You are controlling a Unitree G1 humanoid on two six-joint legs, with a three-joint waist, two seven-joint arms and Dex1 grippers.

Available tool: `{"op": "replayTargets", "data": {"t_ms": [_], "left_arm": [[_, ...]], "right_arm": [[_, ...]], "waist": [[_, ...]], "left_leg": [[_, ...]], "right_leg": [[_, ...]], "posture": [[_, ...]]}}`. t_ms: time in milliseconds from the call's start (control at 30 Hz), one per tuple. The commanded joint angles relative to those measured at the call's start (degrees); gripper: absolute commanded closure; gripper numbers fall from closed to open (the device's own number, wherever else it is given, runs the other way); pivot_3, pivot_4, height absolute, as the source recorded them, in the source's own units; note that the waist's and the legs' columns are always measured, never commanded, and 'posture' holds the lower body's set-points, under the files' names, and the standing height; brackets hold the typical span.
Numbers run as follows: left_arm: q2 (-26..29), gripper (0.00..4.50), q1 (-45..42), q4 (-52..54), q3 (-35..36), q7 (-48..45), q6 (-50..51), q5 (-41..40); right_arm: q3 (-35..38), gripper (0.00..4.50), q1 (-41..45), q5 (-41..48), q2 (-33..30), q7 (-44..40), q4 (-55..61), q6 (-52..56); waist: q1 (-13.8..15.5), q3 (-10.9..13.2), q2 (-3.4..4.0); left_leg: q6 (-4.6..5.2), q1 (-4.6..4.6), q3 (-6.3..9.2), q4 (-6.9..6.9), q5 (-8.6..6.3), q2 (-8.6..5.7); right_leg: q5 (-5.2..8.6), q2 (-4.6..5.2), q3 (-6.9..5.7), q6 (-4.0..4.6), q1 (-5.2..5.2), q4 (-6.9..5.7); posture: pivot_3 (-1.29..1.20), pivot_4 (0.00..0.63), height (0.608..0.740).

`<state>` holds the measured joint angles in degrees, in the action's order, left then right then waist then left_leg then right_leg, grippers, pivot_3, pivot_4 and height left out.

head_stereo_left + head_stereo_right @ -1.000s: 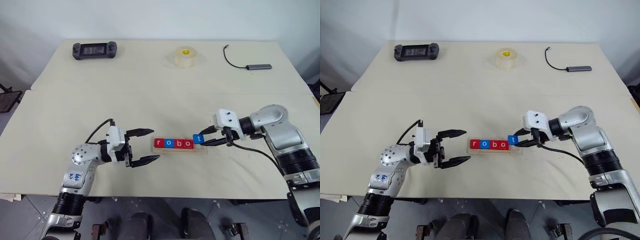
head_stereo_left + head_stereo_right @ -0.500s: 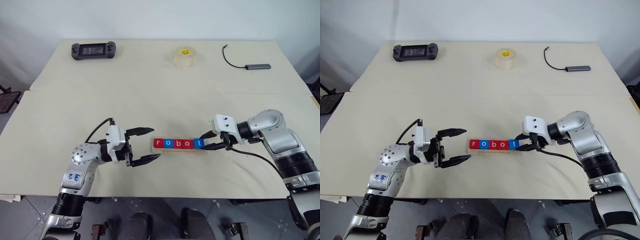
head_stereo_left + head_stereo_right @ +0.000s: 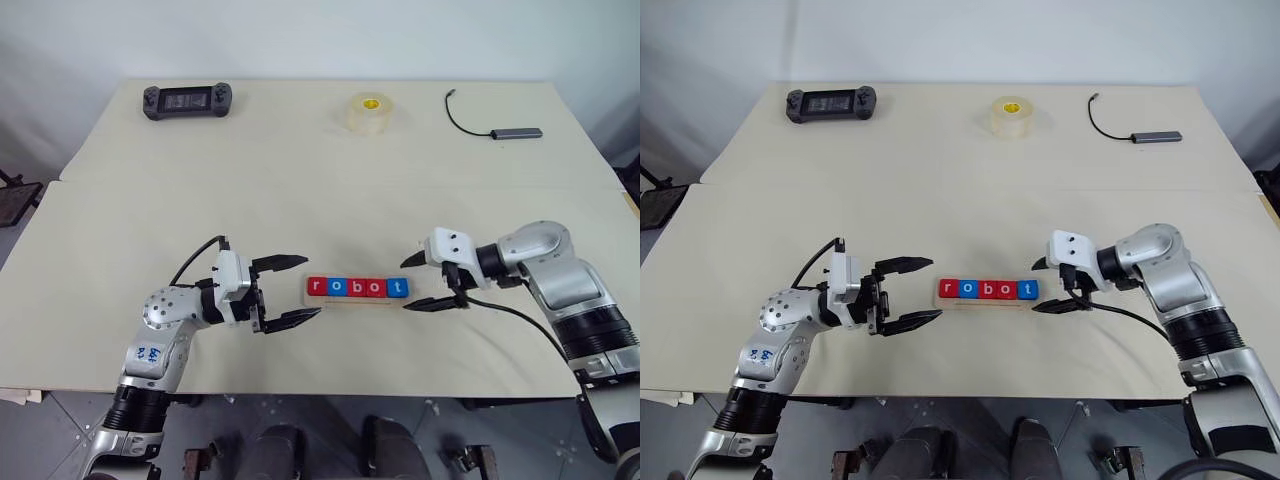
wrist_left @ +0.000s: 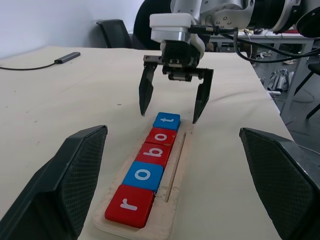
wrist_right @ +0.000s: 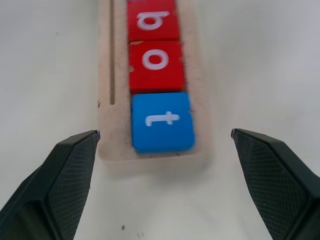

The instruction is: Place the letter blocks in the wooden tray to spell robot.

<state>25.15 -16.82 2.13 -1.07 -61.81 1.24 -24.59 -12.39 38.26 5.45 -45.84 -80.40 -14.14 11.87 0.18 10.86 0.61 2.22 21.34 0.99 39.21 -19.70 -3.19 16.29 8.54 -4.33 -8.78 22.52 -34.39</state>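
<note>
Five letter blocks (image 3: 359, 288) spell robot in the wooden tray (image 4: 176, 165); both the right gripper (image 3: 416, 281) and the left gripper (image 3: 290, 291) stand apart, empty, beside the tray's ends, so placement looks complete and only withdrawal remains.

L hand (image 3: 290, 290) sits just left of the tray (image 3: 357, 300), arm bent in from the near-left tabletop edge, wrist turned so the hand points right, roughly level, at the tray's left end. Fingers spread wide, one above the other, nothing between them, tips close to the tray end but not touching.

R hand (image 3: 417, 281) at the tray's right end, forearm coming in from the right, wrist angled down and leftward. Fingers wide apart, straddling the end near the t block (image 5: 162, 121), one finger each side, clear of block and tray. Holds nothing.
</note>
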Motion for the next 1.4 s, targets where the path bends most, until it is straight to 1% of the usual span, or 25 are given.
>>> {"op": "replayTargets", "data": {"t_ms": [33,67,200,333,367,400,433,667,900,1100,1233,1333,1400], "left_arm": [[0.28,0.0,0.84,1.86,0.54,-0.09,-0.84,-0.76],[0.28,0.0,0.88,1.81,0.54,-0.12,-0.88,-0.76],[0.27,0.0,0.58,1.18,0.48,-0.54,-1.14,-0.73],[0.12,0.0,-0.42,0.08,0.35,-1.01,-1.53,-0.61],[0.12,0.0,-0.48,-0.03,0.34,-1.08,-1.62,-0.6],[0.11,0.0,-0.55,-0.14,0.32,-1.12,-1.69,-0.59],[0.11,0.0,-0.63,-0.2,0.31,-1.16,-1.72,-0.57],[0.21,0.0,-0.76,-0.36,0.38,-1.14,-1.62,-0.42],[0.05,0.0,-1.23,-0.67,0.33,-0.86,-1.55,-0.31],[0.39,0.0,-1.25,-1.27,0.45,-0.89,-1.84,0.11],[1.3,0.0,-0.94,-2.02,1.07,-1.13,-2.46,0.39],[3.13,0.0,-0.03,-2.87,2.42,-1.83,-3.08,0.2],[4.7,0.0,0.6,-3.52,3.37,-2.41,-3.25,0.02]], "right_arm": [[4.36,0.44,-2.63,2.77,-3.18,-0.34,3.11,0.71],[4.83,0.63,-3.27,3.08,-3.61,-0.31,3.26,0.95],[5.56,2.06,-4.32,2.56,-3.77,1.17,2.38,-0.45],[3.86,3.51,-4.13,0.66,-2.78,2.76,0.96,-1.25],[3.56,3.8,-4.12,0.54,-2.69,2.64,0.89,-1.77],[3.4,4.2,-3.89,0.48,-2.29,2.97,0.86,-1.76],[3.29,4.47,-3.63,0.48,-1.8,3.32,0.93,-1.75],[2.36,4.47,-3.27,1.09,0.0,4.01,3.72,2.03],[2.26,4.47,-3.72,1.17,0.9,4.44,4.79,2.07],[5.35,4.47,-6.79,2.7,-0.88,5.77,6.89,2.22],[11.63,4.47,-11.12,7.03,-1.72,8.0,10.47,3.31],[16.45,3.89,-17.8,7.81,-3.48,8.61,11.65,-2.37],[20.75,3.25,-21.53,11.87,-2.34,7.14,11.27,-6.46]], "waist": [[0.11,0.0,0.0],[0.12,0.0,0.0],[-0.07,0.0,0.0],[-0.19,0.0,0.0],[-0.18,0.0,0.0],[-0.18,0.0,0.0],[-0.18,0.0,0.0],[-0.05,0.0,0.0],[-0.09,0.0,0.0],[0.01,0.0,0.0],[0.16,0.0,0.0],[0.54,0.0,0.0],[0.73,0.0,0.0]], "left_leg": [[0.0,0.0,0.01,0.0,0.0,0.0],[0.0,0.0,0.0,0.0,0.0,0.0],[0.0,0.0,-0.02,0.0,0.0,0.01],[0.0,-0.02,-0.03,0.0,0.0,0.03],[0.0,-0.02,-0.03,0.0,0.0,0.03],[0.0,-0.02,-0.03,0.0,0.0,0.02],[0.0,-0.02,-0.03,0.0,0.0,0.02],[0.0,-0.01,-0.02,0.0,0.0,0.02],[0.0,-0.02,-0.02,0.0,0.0,0.01],[0.0,-0.01,-0.01,0.0,0.0,0.01],[0.0,-0.01,-0.01,0.0,0.0,0.0],[0.0,-0.02,-0.01,0.0,0.0,0.01],[0.0,-0.02,-0.03,-0.01,0.0,0.01]], "right_leg": [[0.0,0.0,-0.01,0.0,-0.01,0.01],[0.0,0.0,-0.01,0.0,-0.01,0.02],[0.0,0.0,-0.01,0.0,-0.02,0.01],[0.0,-0.02,0.0,0.0,-0.01,-0.02],[0.0,-0.02,0.0,0.0,-0.01,-0.01],[0.0,-0.01,0.0,0.0,-0.01,-0.01],[0.0,-0.01,0.0,0.0,-0.01,-0.01],[0.0,-0.01,0.0,0.0,-0.01,0.0],[0.0,-0.01,0.0,0.0,-0.01,-0.01],[0.0,-0.01,-0.01,0.0,-0.02,-0.01],[0.0,0.0,-0.01,0.0,-0.01,-0.01],[0.0,-0.01,-0.01,0.0,-0.02,-0.01],[0.0,-0.01,-0.01,0.0,-0.02,0.01]], "posture": [[0.0,0.15,0.74],[0.0,0.15,0.74],[0.0,0.15,0.74],[0.0,0.15,0.74],[0.0,0.15,0.74],[0.0,0.15,0.74],[0.0,0.15,0.74],[0.0,0.15,0.74],[0.0,0.15,0.74],[0.0,0.15,0.74],[0.0,0.15,0.74],[0.0,0.15,0.74],[0.0,0.15,0.74]]}}
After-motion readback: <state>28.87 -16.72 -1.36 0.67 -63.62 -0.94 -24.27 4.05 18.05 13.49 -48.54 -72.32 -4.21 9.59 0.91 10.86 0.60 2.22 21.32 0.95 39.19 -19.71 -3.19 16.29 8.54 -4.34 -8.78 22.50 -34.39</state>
